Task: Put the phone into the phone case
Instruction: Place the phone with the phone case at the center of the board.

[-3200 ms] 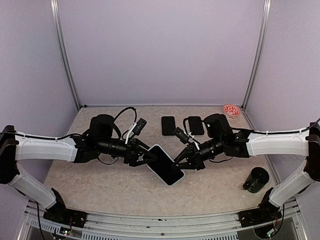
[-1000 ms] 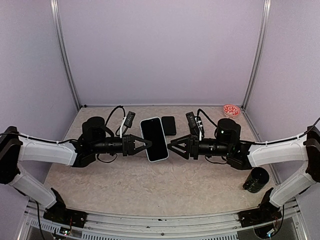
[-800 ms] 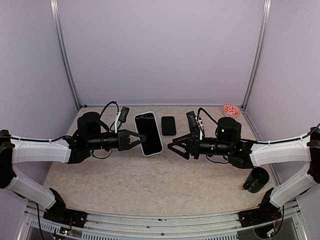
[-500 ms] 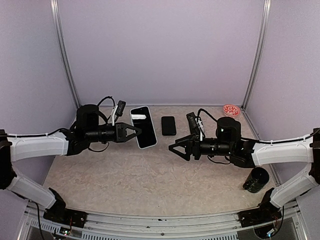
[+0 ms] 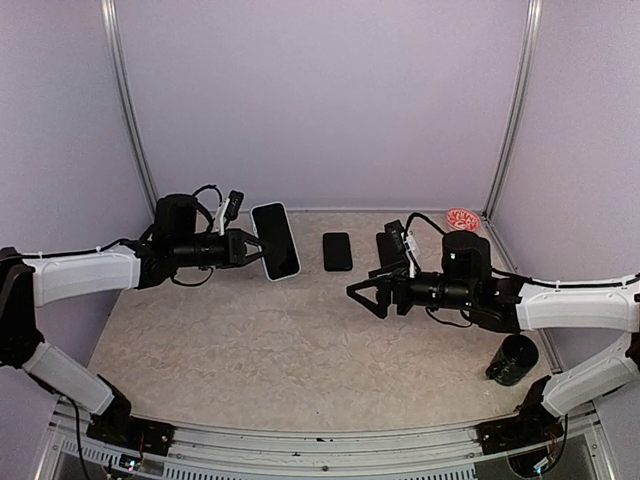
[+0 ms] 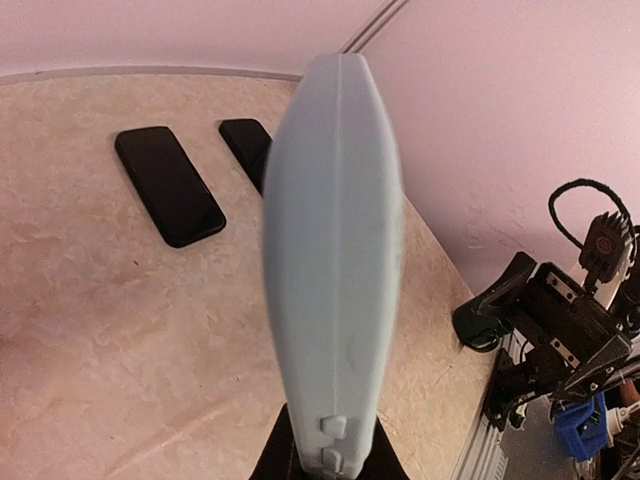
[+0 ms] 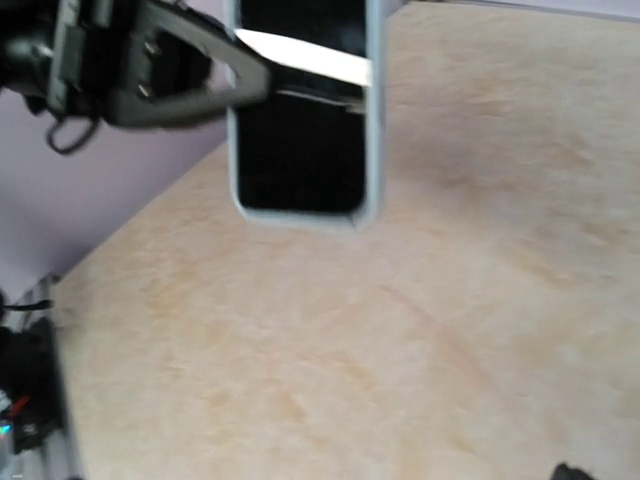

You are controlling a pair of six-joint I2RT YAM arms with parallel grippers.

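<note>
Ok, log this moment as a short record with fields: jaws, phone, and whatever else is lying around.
left jaws: shut on the pale blue cased phone, held in the air
right jaws: wide open, empty
fit: black screen sits within the pale blue rim
lying loose: black flat slab, second black slab, black cylinder, red-patterned round dish

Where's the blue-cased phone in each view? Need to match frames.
Top external: blue-cased phone left of centre, near the back.
Left wrist: phone mid-frame, edge-on, running top to bottom.
Right wrist: phone at top, left of centre, screen visible.
Shared landmark: beige marbled table, under it in all three.
</note>
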